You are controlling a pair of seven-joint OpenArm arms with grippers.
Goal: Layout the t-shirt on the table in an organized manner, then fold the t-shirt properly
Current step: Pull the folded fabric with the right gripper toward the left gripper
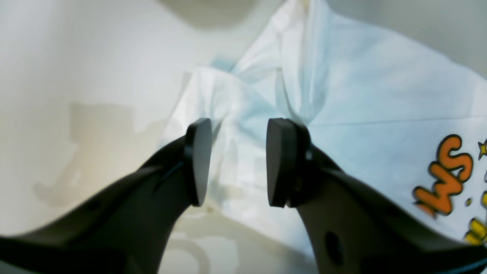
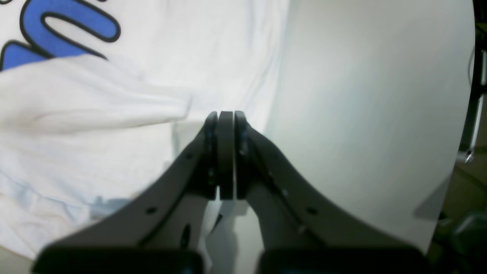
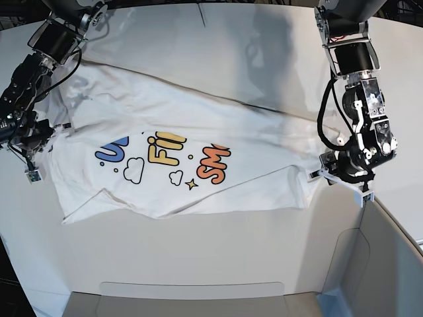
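Left hand (image 1: pixel 237 163): pads apart, nothing between them, poised over a bunched side edge of the t-shirt (image 1: pixel 380 102). Bare worktop (image 1: pixel 76 76) lies open to its left; the orange print sits to its right.

Right hand (image 2: pixel 226 152): pads pressed together, no cloth seen between them (edge of shirt just beside, to its left). Bare worktop opens to its right up to the curved rim.

Base view: shirt spread print-up between both hands, lower hem folded and creased; the grey bin wall (image 3: pixel 390 257) stands near the left hand.
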